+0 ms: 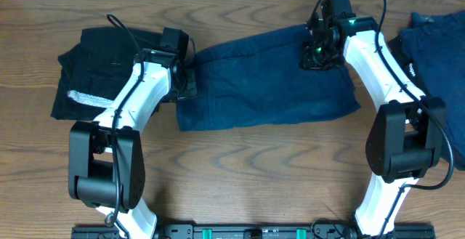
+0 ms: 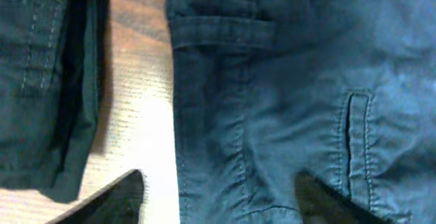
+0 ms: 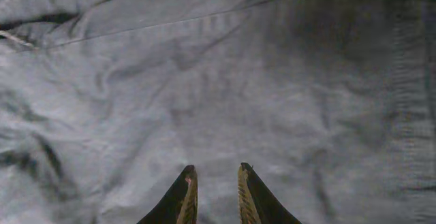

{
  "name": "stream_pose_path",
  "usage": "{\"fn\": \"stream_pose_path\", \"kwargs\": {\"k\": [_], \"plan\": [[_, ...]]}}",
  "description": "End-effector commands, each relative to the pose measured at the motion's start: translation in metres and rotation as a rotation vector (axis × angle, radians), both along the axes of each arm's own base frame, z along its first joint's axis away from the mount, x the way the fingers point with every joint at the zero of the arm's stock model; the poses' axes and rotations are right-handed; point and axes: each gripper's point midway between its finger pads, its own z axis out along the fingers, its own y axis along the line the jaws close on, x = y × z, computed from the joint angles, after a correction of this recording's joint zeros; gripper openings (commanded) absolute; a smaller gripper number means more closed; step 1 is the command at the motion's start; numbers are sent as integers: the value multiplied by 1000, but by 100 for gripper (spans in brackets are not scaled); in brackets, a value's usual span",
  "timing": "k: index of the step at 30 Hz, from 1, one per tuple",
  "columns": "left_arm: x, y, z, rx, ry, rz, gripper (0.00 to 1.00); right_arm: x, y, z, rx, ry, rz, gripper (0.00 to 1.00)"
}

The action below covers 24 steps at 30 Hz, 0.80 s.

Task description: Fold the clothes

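While the navy garment (image 1: pixel 265 79) is lying flat on the table (image 1: pixel 254 166), w/ a black garment (image 1: pixel 94 57) just left, L gripper (image 2: pixel 218 183) is hanging over its left edge, jaws spread wide. R gripper (image 3: pixel 214 173) is sitting at its upper right, fingers nearly together, but can't tell if pinching cloth.

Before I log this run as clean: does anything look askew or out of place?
Nothing damaged or spilled. The navy garment lies spread but tilted, not square to the table; the black pile at the left is bunched, a whitish band showing.
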Motion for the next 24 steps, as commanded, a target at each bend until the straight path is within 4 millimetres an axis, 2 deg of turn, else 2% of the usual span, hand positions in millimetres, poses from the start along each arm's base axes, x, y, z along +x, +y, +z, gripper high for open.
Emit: {"fn": "stream_pose_path", "kwargs": {"k": [1, 4, 8, 9, 11, 16, 20, 24], "plan": [[7, -1, 10, -5, -29, 0, 76, 4, -10, -5, -40, -15, 4, 20], [17, -10, 21, -52, -74, -9, 75, 8, -8, -8, -37, -35, 7, 18], [43, -27, 42, -135, -176, -32, 44, 12, -6, -18, -33, -63, 8, 8], [49, -29, 45, -149, -201, -36, 33, 12, -6, -22, -33, -67, 8, 6], [58, -31, 47, -155, -238, -38, 24, 11, -7, -31, -32, -73, 7, 3], [65, -32, 33, -151, -233, -44, 22, 5, -17, -59, -75, -86, -10, 1], [62, -32, 8, -141, -175, -42, 22, 2, -26, -80, -116, -116, -27, 1], [56, -31, -15, -131, -112, -38, 22, -6, -34, -91, -148, -100, -40, 1]]}}
